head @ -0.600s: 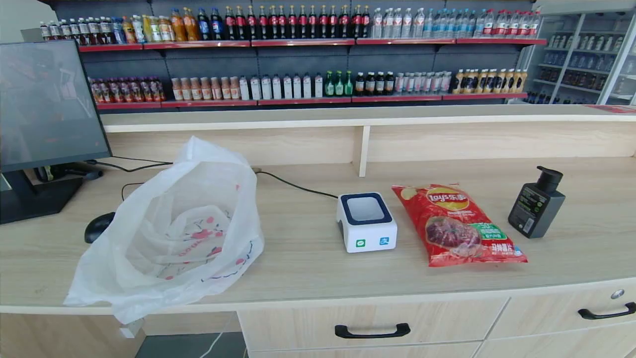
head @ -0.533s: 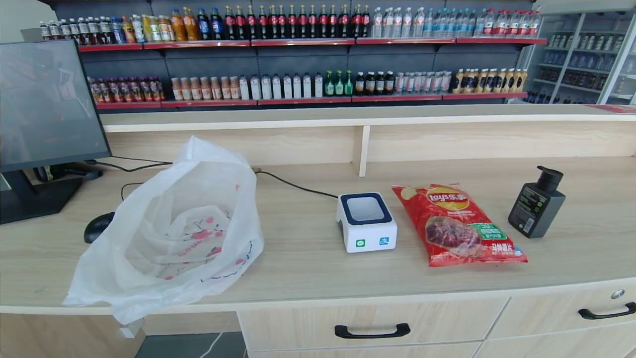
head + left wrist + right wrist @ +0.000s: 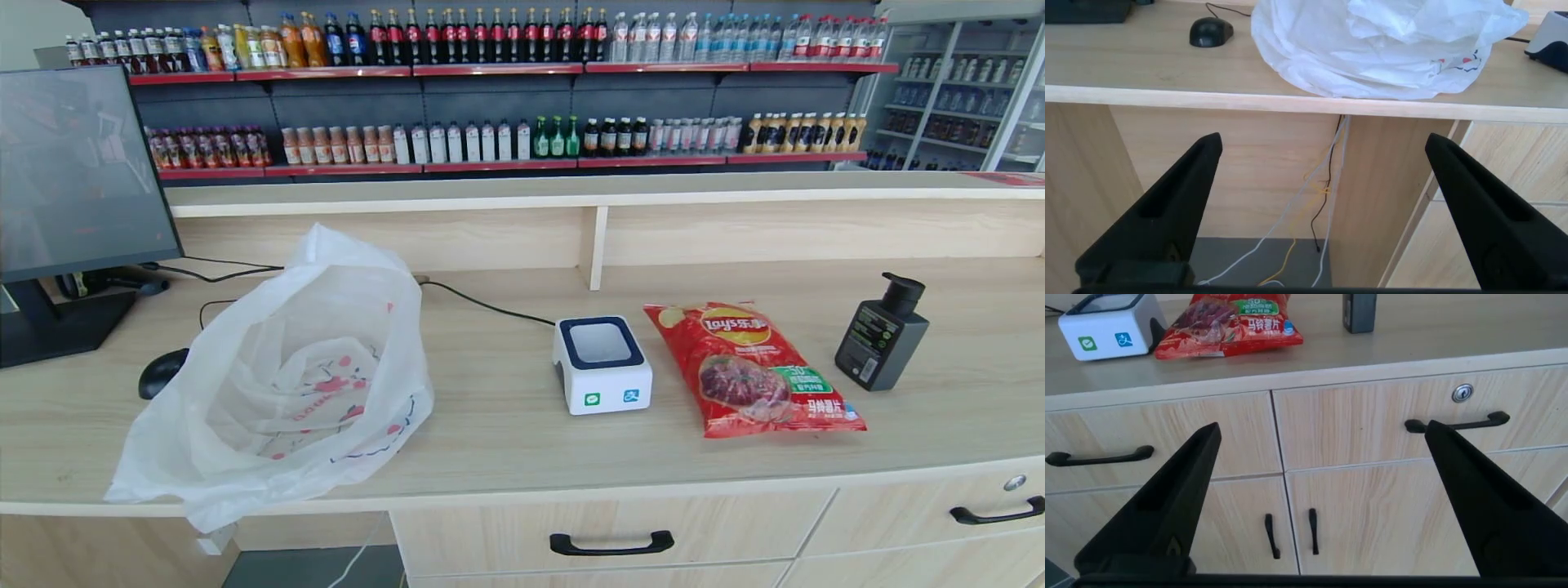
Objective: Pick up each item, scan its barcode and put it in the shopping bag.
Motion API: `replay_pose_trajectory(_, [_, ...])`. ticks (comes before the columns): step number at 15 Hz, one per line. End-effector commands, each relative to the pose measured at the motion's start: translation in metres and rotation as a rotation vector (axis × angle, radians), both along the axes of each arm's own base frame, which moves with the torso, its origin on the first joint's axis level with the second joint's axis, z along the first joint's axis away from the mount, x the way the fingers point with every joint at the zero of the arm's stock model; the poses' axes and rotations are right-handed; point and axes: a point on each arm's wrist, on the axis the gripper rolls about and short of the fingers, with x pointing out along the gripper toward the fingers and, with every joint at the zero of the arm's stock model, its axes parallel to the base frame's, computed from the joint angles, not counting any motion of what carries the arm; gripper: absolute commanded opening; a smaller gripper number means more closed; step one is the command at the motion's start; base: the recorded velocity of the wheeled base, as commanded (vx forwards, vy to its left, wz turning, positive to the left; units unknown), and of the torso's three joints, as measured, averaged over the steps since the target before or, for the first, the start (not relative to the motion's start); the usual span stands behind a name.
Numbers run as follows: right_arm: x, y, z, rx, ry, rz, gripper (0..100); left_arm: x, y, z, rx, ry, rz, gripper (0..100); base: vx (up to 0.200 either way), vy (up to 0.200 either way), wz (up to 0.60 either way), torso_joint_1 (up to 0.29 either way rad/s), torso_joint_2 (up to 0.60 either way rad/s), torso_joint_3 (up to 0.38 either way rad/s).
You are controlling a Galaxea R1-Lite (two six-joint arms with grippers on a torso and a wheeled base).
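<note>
Bench [image 3: 506, 433] in the head view carries the shopping bag [image 3: 286, 376] at lower left, the scanner [image 3: 602, 363] at centre, the chip bag [image 3: 751, 367] just right of it, the pump bottle [image 3: 880, 335] at far right. My left hand [image 3: 1323, 140] and right hand [image 3: 1321, 429] gape wide, both empty.

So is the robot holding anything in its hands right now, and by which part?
Nothing. The left hand and right hand are both open and empty; the chip bag and pump bottle sit untouched on the counter.
</note>
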Motion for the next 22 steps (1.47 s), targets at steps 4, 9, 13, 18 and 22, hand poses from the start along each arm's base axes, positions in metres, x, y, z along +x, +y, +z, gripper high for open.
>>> replay_pose_trajectory(4, [-0.002,0.0,0.036,-0.051,-0.02,0.018,100,0.0,0.0,0.0,0.0,0.0,-0.002,100,0.0,0.0,0.0,0.0,0.0,0.0])
replay_pose_trajectory(9, [0.032,0.002,0.087,-0.044,0.131,0.17,100,0.0,0.0,0.0,0.0,0.0,-0.002,100,0.0,0.0,0.0,0.0,0.0,0.0])
replay_pose_trajectory(13, [0.096,0.016,0.12,0.102,0.289,0.294,100,0.0,0.0,0.0,0.0,0.0,-0.002,100,0.0,0.0,0.0,0.0,0.0,0.0])
replay_pose_trajectory(18, [0.179,0.025,0.121,0.13,0.457,0.261,100,0.0,0.0,0.0,0.0,0.0,-0.002,100,0.0,0.0,0.0,0.0,0.0,0.0])
replay_pose_trajectory(22, [0.232,0.026,0.126,0.118,0.553,0.23,100,0.0,0.0,0.0,0.0,0.0,-0.002,100,0.0,0.0,0.0,0.0,0.0,0.0])
